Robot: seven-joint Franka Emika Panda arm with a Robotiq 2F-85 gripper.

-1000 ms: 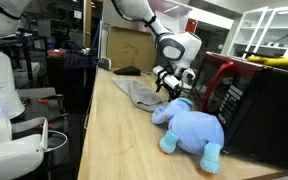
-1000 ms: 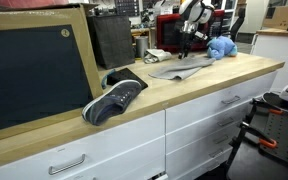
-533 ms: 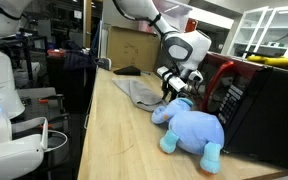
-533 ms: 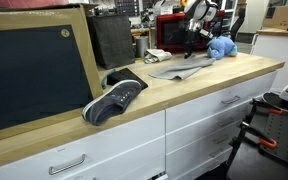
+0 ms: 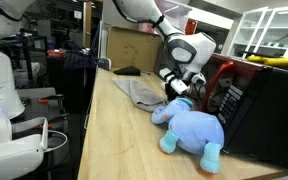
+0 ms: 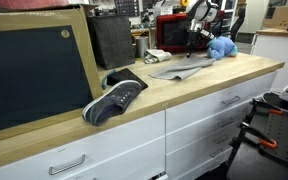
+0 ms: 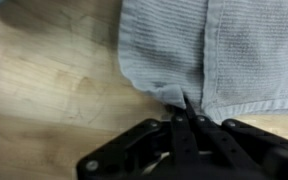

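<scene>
Cloth point(image 7: 219, 50) edge pinched in hand point(image 7: 184, 112)

A grey cloth point(image 6: 179, 70) lies on the counter point(image 6: 216, 73) beside a blue plush toy point(image 6: 221, 46) (a shoe point(image 6: 114, 98) sits nearer)

A blue plush point(image 5: 191, 128) lay on the wooden counter point(image 5: 119, 140), just beside a black-and-red microwave point(image 5: 246, 100). In an exterior view, 1 dark shoe point(image 6: 114, 100) sat near the counter's front edge, just in front of a framed black board point(image 6: 34, 75) that stood upright. White drawers point(image 6: 209, 110) ran below the top. A cardboard box point(image 5: 132, 47) stood at the counter's far end.
</scene>
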